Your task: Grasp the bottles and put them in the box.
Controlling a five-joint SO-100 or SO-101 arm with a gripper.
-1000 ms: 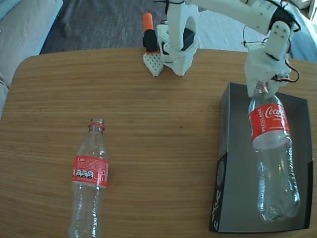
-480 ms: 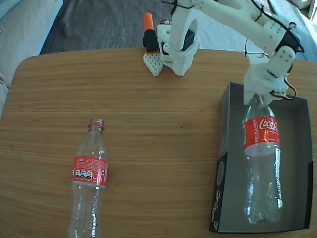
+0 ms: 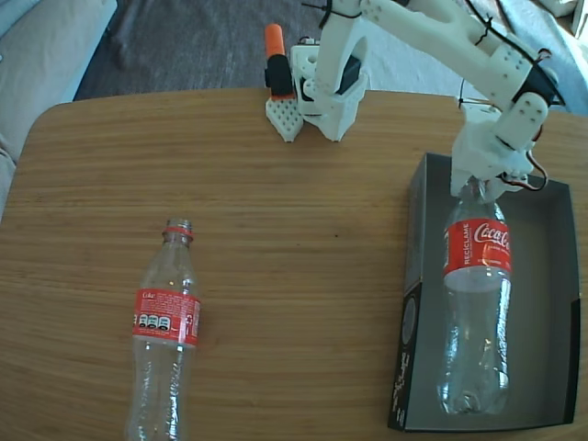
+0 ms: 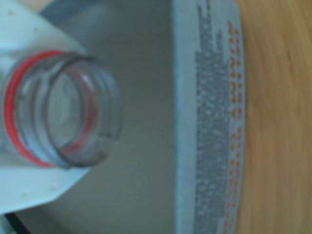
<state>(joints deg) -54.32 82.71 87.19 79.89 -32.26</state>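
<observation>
One clear Coca-Cola bottle with a red label lies lengthwise in the black box, its base toward the near end. My gripper is shut on its neck at the box's far end. In the wrist view the open bottle mouth with its red ring sits against a white finger, above the box's grey floor and printed wall. A second bottle lies on the wooden table at the left, mouth pointing away, far from the gripper.
The arm's white base stands at the table's far edge, with an orange and black part beside it. Bare wood separates the loose bottle from the box. A grey couch lies beyond the table's left corner.
The gripper has shifted the held bottle leftward and lower inside the box; its base swung from the right side toward the middle. The loose bottle has not moved.
</observation>
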